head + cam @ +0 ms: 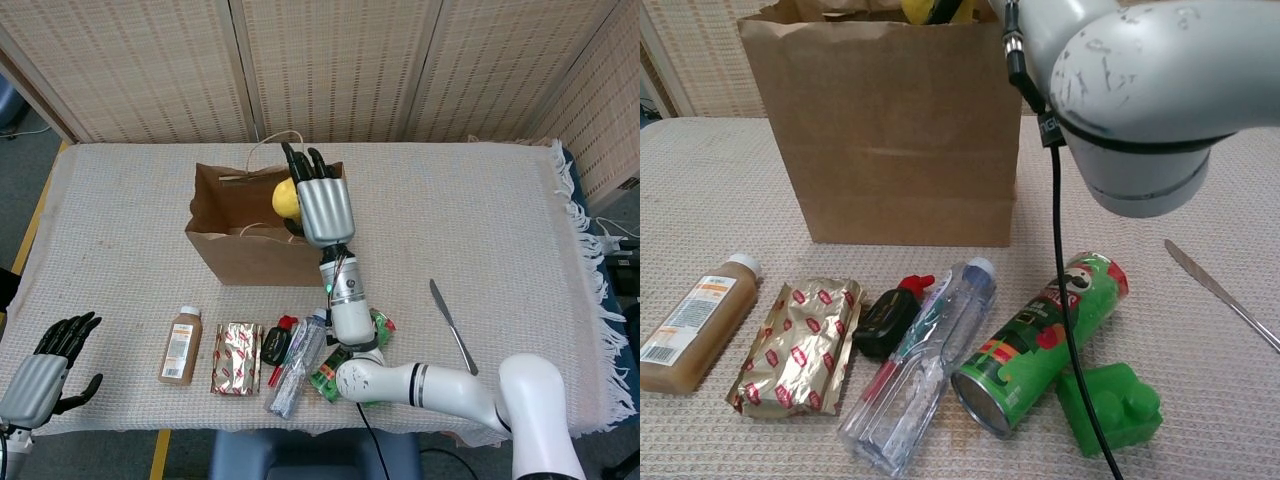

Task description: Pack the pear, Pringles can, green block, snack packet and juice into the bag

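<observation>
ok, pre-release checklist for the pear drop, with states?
1. Pear over the bag opening: ok, head view shows it inside the rim.
2. Right hand holding the pear: ok, pear sits against its fingers.
3. Bag upright and open: ok.
4. Drop height above bag floor: cannot tell.
5. Left hand clear of the bag: ok, at the near left table edge, holding nothing.
6. Can, block, packet, juice waiting on the table: ok.
</observation>
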`<state>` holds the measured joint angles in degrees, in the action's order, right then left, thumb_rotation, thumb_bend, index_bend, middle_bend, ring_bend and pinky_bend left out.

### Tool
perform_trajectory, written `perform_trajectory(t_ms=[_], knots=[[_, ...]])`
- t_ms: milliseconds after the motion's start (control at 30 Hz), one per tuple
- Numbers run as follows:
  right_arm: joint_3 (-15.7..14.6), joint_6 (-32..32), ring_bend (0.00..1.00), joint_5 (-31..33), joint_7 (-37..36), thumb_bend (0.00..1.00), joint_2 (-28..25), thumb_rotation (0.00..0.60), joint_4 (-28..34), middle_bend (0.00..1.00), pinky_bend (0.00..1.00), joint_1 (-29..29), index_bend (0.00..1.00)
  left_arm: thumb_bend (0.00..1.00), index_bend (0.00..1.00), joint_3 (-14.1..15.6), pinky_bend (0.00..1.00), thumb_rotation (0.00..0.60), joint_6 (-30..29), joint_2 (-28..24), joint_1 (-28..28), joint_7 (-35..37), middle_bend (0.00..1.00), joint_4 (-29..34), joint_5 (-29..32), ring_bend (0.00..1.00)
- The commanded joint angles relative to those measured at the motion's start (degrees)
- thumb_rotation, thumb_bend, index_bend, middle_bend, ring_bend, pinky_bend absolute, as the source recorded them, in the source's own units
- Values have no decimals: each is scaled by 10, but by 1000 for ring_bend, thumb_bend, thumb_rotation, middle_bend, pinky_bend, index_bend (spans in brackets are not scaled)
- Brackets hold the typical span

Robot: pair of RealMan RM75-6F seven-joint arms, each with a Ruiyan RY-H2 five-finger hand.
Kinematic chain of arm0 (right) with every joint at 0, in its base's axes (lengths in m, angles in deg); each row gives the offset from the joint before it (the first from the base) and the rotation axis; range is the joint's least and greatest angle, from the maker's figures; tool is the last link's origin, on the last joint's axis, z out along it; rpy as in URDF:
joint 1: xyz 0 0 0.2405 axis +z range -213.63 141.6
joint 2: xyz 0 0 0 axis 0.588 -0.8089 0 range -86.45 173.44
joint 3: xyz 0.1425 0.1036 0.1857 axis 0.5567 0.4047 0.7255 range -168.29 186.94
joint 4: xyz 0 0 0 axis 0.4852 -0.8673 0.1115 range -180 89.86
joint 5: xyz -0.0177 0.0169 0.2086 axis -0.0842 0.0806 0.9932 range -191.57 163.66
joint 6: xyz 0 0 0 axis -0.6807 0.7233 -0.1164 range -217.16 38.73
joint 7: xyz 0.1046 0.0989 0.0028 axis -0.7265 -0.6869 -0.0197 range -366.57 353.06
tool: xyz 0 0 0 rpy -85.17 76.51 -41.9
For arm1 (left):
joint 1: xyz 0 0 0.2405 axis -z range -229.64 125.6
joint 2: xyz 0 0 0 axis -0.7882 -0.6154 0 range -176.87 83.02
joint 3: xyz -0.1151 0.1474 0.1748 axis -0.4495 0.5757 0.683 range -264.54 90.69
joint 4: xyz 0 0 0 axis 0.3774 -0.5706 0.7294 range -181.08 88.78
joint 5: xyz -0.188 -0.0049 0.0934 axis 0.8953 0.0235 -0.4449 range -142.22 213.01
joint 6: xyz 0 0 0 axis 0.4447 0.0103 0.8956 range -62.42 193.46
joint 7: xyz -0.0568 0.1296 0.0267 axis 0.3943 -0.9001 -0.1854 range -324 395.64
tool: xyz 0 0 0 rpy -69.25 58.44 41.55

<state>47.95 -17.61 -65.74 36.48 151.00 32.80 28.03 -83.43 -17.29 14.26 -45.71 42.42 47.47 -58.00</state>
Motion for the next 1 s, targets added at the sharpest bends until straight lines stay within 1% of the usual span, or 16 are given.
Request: perform_trajectory(t_ms=[33, 133, 200, 300, 433, 467, 533, 567, 633, 667, 733, 767, 833, 933, 967, 1000], knots=[[4, 14, 75, 1, -1, 0, -21, 600, 28, 159, 300, -5, 17, 377, 0, -1, 54, 600, 1, 1, 0, -2, 0, 0, 2, 0], [7, 29, 75, -2, -7, 0, -43, 600, 71, 159, 301, -15, 24, 378, 0, -1, 54, 600, 1, 0, 0, -4, 0, 2, 4, 0], [5, 36, 75, -5, -16, 0, -65, 600, 116, 159, 301, -30, 37, 378, 0, -2, 54, 600, 1, 1, -1, -7, 0, 2, 5, 0], [-15, 34, 75, -11, -14, 0, -120, 600, 199, 160, 300, -67, 46, 376, 0, -3, 54, 600, 0, 1, -1, -9, 0, 0, 8, 0], [-43, 25, 76, -18, -23, 0, -222, 600, 326, 160, 301, -134, 74, 376, 0, -4, 54, 600, 0, 2, -1, -10, 0, -2, 10, 0], [-51, 19, 76, -21, -33, 0, -257, 600, 366, 160, 301, -157, 78, 376, 0, -4, 53, 600, 1, 3, -1, -12, 0, -1, 10, 0], [-67, 6, 76, -33, -58, 0, -313, 600, 421, 160, 301, -195, 84, 377, 0, -4, 54, 600, 2, 3, -1, -14, 0, 0, 11, 0], [-81, -3, 76, -50, -77, 0, -351, 600, 450, 160, 301, -221, 84, 377, 0, -4, 54, 600, 3, 3, -1, -15, 0, 1, 12, 0], [-111, -23, 76, -87, -109, 0, -409, 600, 484, 160, 300, -261, 86, 377, 0, -5, 54, 600, 5, 3, -1, -15, 0, 3, 16, 0], [-133, -37, 76, -119, -134, 0, -445, 600, 498, 160, 300, -287, 87, 378, 0, -6, 54, 600, 7, 2, 0, -16, 0, 4, 18, 0], [-170, -58, 76, -176, -173, 0, -495, 600, 506, 160, 300, -323, 91, 378, 0, -6, 54, 600, 10, 2, 0, -17, 0, 5, 21, 0], [-196, -71, 76, -218, -197, 0, -522, 600, 504, 160, 300, -342, 91, 378, 0, -6, 54, 600, 12, 2, 1, -17, 0, 7, 23, 0], [-239, -93, 76, -287, -233, 0, -558, 600, 486, 160, 298, -367, 91, 378, 0, -6, 54, 600, 15, 2, 1, -18, 0, 9, 25, 0], [-288, -118, 76, -358, -263, 0, -576, 600, 447, 159, 283, -381, 84, 378, 0, -7, 54, 600, 19, 2, 3, -20, 0, 11, 27, 0], [-306, -130, 76, -383, -274, 0, -574, 600, 427, 159, 280, -381, 83, 378, 0, -7, 54, 600, 20, 3, 4, -21, 0, 12, 27, 0], [-317, -138, 76, -397, -282, 0, -568, 600, 410, 159, 277, -380, 80, 378, 0, -7, 54, 600, 20, 3, 4, -22, 0, 13, 27, 0]])
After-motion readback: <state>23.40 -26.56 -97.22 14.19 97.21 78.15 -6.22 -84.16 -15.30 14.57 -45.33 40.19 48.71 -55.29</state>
